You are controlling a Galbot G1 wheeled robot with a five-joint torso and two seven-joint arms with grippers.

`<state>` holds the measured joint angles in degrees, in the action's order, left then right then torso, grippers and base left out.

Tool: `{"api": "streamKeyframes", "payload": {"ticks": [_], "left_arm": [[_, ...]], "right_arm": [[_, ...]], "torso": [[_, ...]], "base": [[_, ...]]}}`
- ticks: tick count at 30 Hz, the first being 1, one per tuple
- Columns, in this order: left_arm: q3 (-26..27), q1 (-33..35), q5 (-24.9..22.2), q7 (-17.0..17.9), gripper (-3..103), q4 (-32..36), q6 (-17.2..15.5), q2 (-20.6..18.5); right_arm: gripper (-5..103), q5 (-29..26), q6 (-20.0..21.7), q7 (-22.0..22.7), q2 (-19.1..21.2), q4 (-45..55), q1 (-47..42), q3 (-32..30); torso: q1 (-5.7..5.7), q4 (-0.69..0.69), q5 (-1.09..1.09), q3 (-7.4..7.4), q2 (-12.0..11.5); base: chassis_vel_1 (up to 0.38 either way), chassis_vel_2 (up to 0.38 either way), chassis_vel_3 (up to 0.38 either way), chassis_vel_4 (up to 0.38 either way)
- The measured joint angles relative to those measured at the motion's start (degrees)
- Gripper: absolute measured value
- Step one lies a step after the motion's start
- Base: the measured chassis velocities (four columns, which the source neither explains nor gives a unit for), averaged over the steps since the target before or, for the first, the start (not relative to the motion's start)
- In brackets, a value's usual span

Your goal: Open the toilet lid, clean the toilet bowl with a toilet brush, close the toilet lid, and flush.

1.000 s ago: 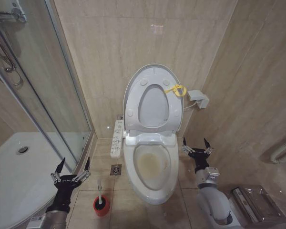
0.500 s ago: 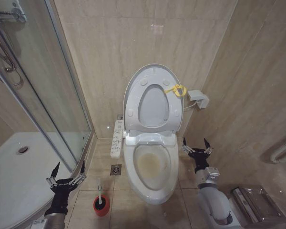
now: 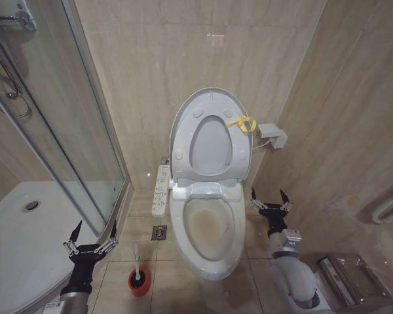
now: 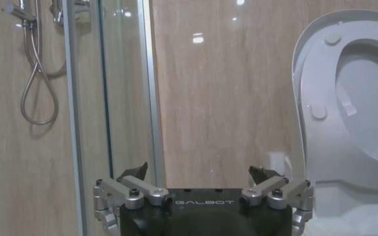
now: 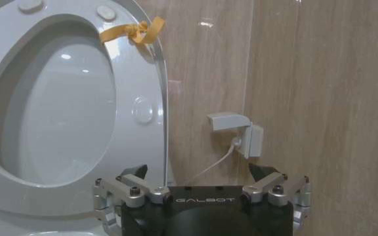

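With toilet lid (image 3: 209,140) raised, stained toilet bowl (image 3: 209,229) exposed; toilet brush (image 3: 137,265) in red cup (image 3: 139,283); both claws spread.

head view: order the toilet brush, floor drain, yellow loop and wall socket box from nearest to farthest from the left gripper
From the left gripper:
1. toilet brush, just beside it on the floor
2. floor drain, by the bowl's base
3. yellow loop, on the raised lid
4. wall socket box, beyond the loop
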<state>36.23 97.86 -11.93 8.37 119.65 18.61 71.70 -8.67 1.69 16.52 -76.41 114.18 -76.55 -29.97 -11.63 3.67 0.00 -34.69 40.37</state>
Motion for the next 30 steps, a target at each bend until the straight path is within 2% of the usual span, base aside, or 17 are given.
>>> {"api": "streamKeyframes", "payload": {"ticks": [30], "left_arm": [[0.05,-0.03,0.05,-0.15,100,0.08,0.00,-0.03]], "right_arm": [[100,0.00,0.00,0.00,0.00,0.00,0.00,0.00]], "torso": [[0.00,0.00,0.00,0.00,0.00]], "base": [[0.000,0.000,0.000,0.000]]}}
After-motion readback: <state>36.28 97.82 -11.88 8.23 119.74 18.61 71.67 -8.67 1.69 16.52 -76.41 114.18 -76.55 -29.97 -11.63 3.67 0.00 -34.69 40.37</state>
